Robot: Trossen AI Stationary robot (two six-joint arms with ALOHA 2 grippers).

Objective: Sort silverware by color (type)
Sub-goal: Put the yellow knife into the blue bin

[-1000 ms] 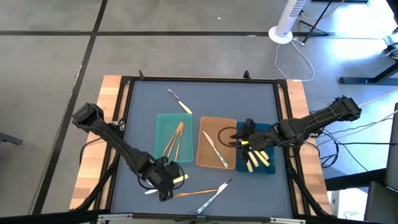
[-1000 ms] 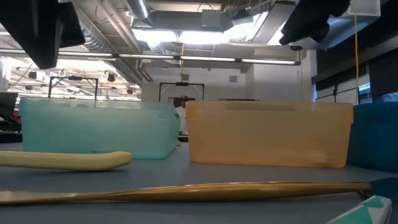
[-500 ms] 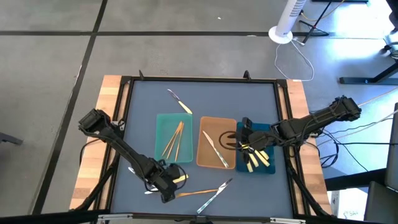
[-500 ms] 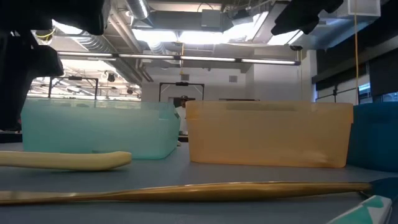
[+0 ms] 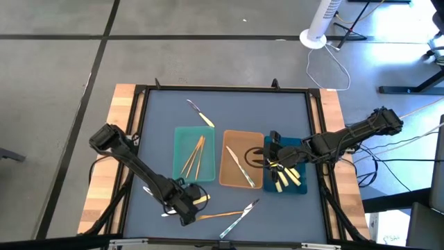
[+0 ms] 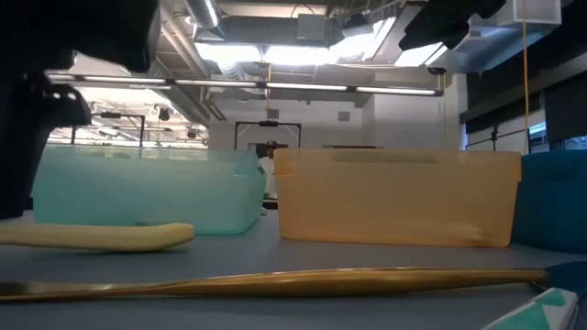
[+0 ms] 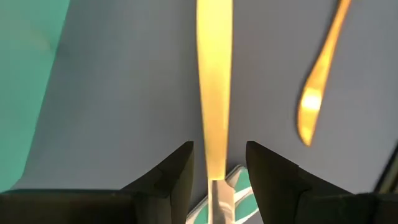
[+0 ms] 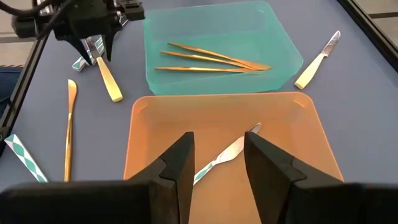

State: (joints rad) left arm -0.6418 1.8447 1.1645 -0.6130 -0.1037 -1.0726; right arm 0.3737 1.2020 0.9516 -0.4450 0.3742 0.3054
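Near the front edge, left hand (image 7: pixel 216 180) open astride yellow-handled knife (image 7: pixel 213 93); not gripping.

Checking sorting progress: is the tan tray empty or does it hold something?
Not empty. The tan tray holds one teal-and-white-handled knife, lying flat on its floor in the right wrist view; the high view shows it too.

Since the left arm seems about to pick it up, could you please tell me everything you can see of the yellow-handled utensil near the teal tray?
The yellow-handled utensil lies flat on the blue-grey table, just in front of the teal tray. Its handle looks like smooth, glossy yellow plastic, joined to a silver metal end. The left pincer is low over it, fingers open on either side of that joint, not yet closed. A gold utensil lies close by, apart from it.
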